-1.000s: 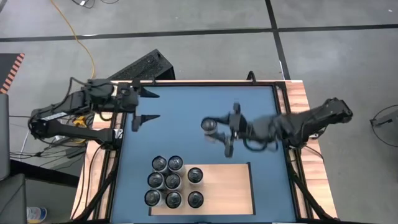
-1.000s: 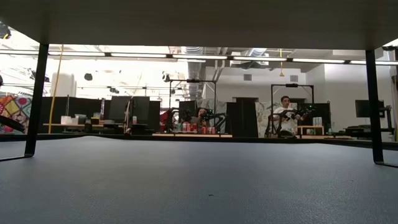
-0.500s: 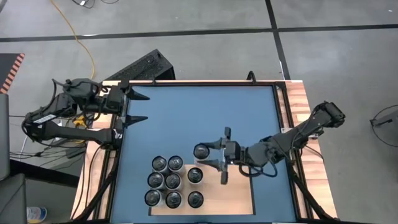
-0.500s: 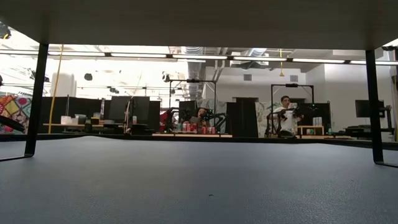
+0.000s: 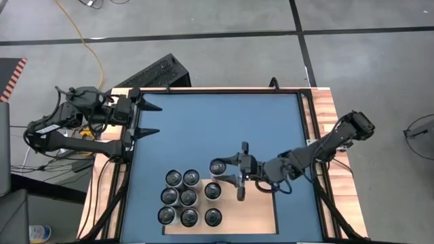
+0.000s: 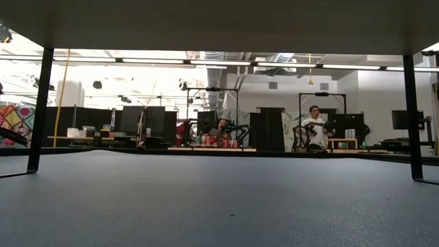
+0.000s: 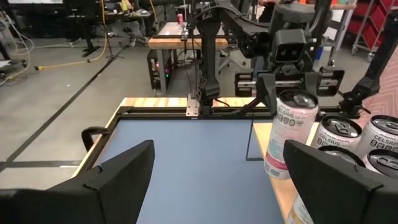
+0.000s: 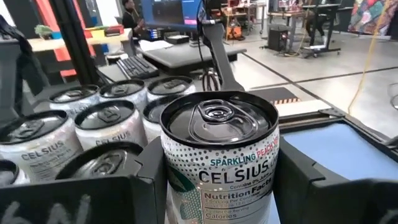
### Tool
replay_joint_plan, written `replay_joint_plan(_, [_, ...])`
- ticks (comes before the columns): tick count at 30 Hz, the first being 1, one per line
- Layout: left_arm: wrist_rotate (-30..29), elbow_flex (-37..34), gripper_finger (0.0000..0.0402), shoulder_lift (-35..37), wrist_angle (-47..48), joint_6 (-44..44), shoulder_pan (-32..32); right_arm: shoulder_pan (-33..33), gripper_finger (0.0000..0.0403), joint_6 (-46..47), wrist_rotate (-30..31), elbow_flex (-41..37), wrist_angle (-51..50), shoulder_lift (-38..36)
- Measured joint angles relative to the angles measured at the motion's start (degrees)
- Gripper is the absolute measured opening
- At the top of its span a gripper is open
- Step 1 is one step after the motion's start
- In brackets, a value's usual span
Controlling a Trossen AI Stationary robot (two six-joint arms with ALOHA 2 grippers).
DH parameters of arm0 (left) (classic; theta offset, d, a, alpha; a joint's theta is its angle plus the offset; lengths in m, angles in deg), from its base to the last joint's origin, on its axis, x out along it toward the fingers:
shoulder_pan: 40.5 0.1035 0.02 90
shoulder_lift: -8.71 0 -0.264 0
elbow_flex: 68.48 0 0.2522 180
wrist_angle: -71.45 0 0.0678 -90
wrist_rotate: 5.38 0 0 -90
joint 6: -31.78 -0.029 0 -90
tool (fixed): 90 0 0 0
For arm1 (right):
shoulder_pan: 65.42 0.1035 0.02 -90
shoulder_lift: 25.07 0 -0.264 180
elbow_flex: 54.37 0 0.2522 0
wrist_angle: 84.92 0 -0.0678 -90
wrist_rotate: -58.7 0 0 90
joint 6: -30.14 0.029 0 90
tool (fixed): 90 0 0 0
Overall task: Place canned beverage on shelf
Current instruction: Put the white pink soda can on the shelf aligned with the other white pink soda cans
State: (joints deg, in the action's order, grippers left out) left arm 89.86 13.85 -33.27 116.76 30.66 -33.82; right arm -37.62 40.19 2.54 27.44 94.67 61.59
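**Can carried down to the shelf's edge**

Since a second ago, our right gripper point(image 5: 227, 173) has carried the can point(image 5: 218, 166) down to the shelf point(image 5: 258, 203) edge, beside eight cans point(image 5: 182, 196). From the left wrist, our left gripper point(image 7: 211, 180) gapes empty. Right wrist: fingers point(image 8: 146, 168) clasp the can point(image 8: 221, 155).

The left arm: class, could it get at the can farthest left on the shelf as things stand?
Probably yes. The left tool hangs open at the table's left edge, with only bare blue surface between it and that can on the shelf.
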Motion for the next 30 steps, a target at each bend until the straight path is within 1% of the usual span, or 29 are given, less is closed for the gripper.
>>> replay_joint_plan(3, [0.0,0.0,0.0343,0.0,0.0,-0.1,0.0,-1.1,0.019,0.4,-1.2,0.2,1.9,1.2])
replay_joint_plan(7, [-0.1,0.0,0.0343,0.0,0.0,-0.1,0.0,-1.8,0.0193,0.2,-4.8,0.0,3.1,3.1])
replay_joint_plan(9, [-0.2,0.0,0.0343,0.0,0.0,-0.1,0.0,-2.1,0.0193,0.9,-5.5,0.0,3.5,3.7])
replay_joint_plan(30, [-0.3,0.0,0.0343,0.0,0.0,0.0,0.0,-2.1,0.02,0.9,-6.8,0.0,3.1,3.7])
